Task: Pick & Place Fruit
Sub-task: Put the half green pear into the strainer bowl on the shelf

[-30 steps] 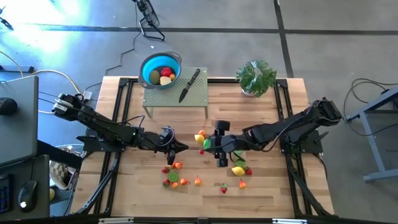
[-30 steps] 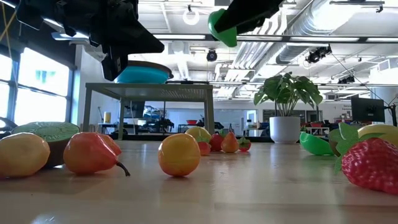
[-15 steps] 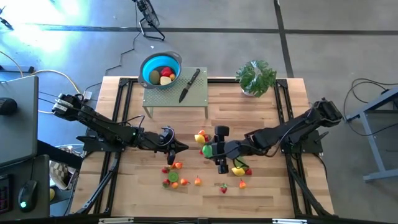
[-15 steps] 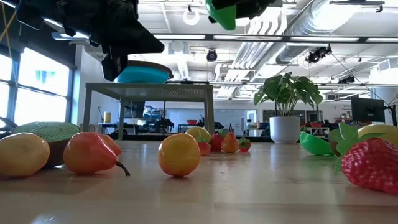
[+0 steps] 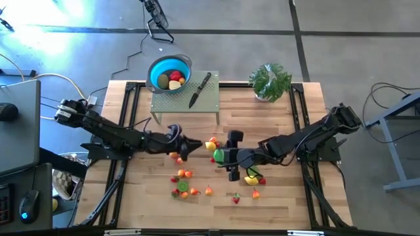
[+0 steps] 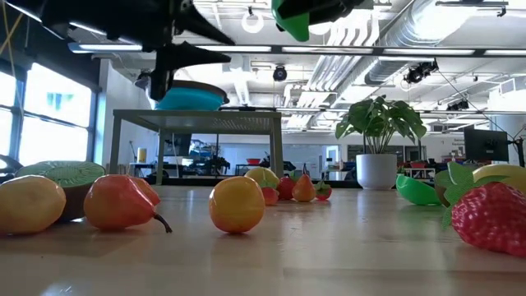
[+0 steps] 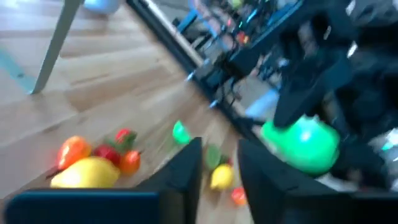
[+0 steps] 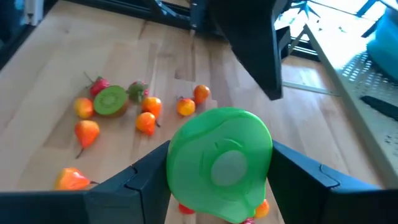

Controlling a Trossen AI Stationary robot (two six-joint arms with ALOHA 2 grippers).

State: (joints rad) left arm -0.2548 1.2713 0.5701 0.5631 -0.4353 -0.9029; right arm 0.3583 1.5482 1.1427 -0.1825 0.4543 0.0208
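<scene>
The right hand point(image 5: 220, 156) grips one green fruit half point(image 8: 219, 163); the left hand point(image 5: 186, 147) beside it, slightly parted, holds nothing.

— What surrounds the wooden table point(image 5: 275, 124)?
— A grey concrete floor point(image 5: 341, 46) crossed by dark seams, with cables trailing over it. A desk point(image 5: 16, 124) with a mouse point(image 5: 26, 207) stands at one side, and the corner of another table point(image 5: 401, 108) at the other.
— And the room beyond?
— An open hall: tall windows point(image 6: 41, 119) bright with daylight, exposed ceiling ducts point(image 6: 411, 33) and strip lights point(image 6: 468, 51) overhead
</scene>
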